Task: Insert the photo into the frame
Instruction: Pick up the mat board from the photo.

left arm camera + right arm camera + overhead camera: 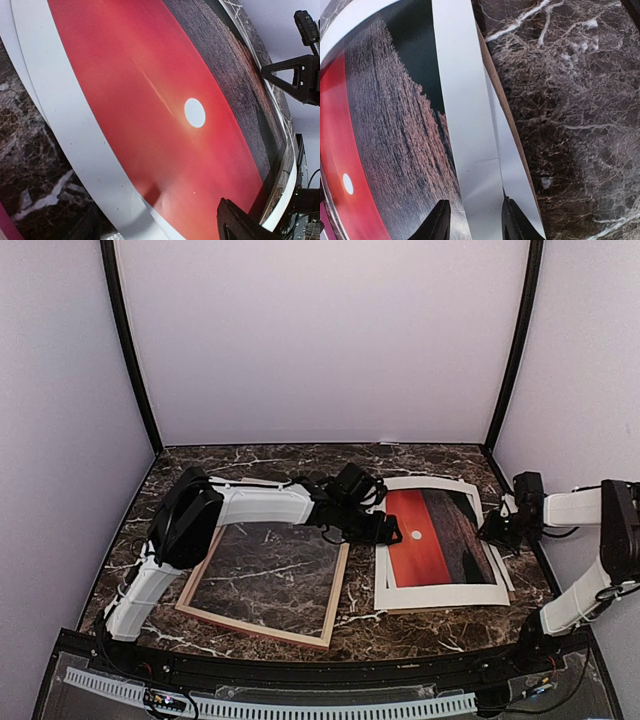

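The photo (432, 532), a red sunset print with a white sun, lies at the right of the table under a white mat board (440, 595). It fills the left wrist view (165, 100) and also shows in the right wrist view (385, 130). The frame (250, 627) lies flat to its left, with bare marble showing inside it. My left gripper (393, 533) is open over the photo's left edge, with both fingers (240, 225) showing. My right gripper (495, 530) is open at the stack's right edge, its fingers (438, 222) astride the mat's white strip (470, 150).
A brown backing board (501, 102) and a second white sheet (512, 165) stick out under the mat at the right. Marble table (300, 462) is walled on three sides. The left arm (260, 505) reaches across above the frame's far rail.
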You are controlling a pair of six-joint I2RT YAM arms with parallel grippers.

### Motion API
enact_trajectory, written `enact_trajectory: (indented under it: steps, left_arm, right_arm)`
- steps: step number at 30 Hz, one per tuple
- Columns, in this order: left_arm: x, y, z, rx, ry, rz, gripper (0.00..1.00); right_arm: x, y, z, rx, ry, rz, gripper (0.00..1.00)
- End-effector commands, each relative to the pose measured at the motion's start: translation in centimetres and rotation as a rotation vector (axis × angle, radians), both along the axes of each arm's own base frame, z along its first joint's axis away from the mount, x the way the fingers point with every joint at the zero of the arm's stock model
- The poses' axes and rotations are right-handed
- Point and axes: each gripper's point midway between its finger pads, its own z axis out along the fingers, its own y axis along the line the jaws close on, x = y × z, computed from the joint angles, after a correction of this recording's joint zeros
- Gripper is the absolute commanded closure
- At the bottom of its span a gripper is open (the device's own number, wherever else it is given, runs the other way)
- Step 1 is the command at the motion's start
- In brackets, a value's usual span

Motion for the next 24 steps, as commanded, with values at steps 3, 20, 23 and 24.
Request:
enact_trajectory:
  steps: [3, 20, 23, 24]
  left_arm:
    - [-3.0, 0.1, -3.5, -0.003, 0.140, -0.030, 0.22]
    - [-1.7, 0.5, -1.0, -0.003, 0.008, -0.015, 0.42]
    - [-1.6, 0.7, -1.7, 0.027, 0.002, -0.017, 0.45]
    - [-1.7, 0.6, -1.8, 0.032, -0.001, -0.020, 0.46]
  right_arm:
    - [-1.6, 0.9, -1.0, 0.014, 0.019, 0.005, 0.63]
    - [-1.9, 2.0, -0.8, 0.041, -0.003, 0.026, 0.63]
    - [-1.8, 2.7, -0.6, 0.067, -0.011, 0.040, 0.64]
    - [-1.8, 2.8, -0.6, 0.071, -0.011, 0.042, 0.64]
